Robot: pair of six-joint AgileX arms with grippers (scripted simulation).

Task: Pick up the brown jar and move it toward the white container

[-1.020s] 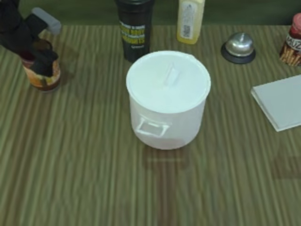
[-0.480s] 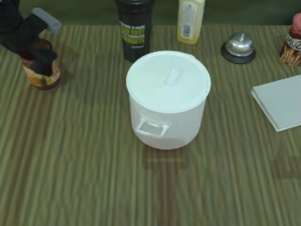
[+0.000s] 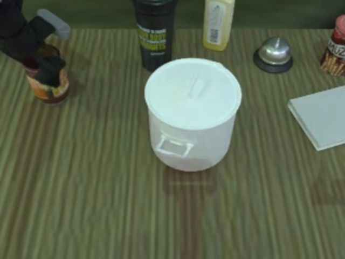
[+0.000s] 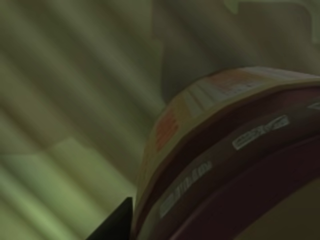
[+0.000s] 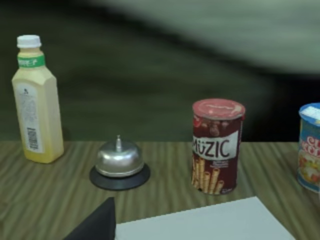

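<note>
The brown jar (image 3: 49, 86), small with an orange-yellow label and a dark lid, stands at the table's far left. My left gripper (image 3: 43, 62) comes down over its top and is shut on it. In the left wrist view the jar (image 4: 200, 130) fills the lower right of the picture, and one dark fingertip (image 4: 117, 225) lies against its side. The white container (image 3: 192, 113), a large lidded pot with a side handle, stands mid-table, well to the right of the jar. My right gripper (image 5: 160, 235) is parked off the top view's right side, open, with one fingertip (image 5: 97, 225) showing.
Along the back edge stand a black tumbler (image 3: 155, 32), a yellow bottle (image 3: 218, 21), a silver bell (image 3: 274, 54) and a red-capped can (image 3: 335, 51). A flat white slab (image 3: 321, 116) lies at the right. A blue-rimmed cup (image 5: 310, 150) stands beyond the can.
The left gripper and the jar have not visibly moved. Nothing else has moved either.
</note>
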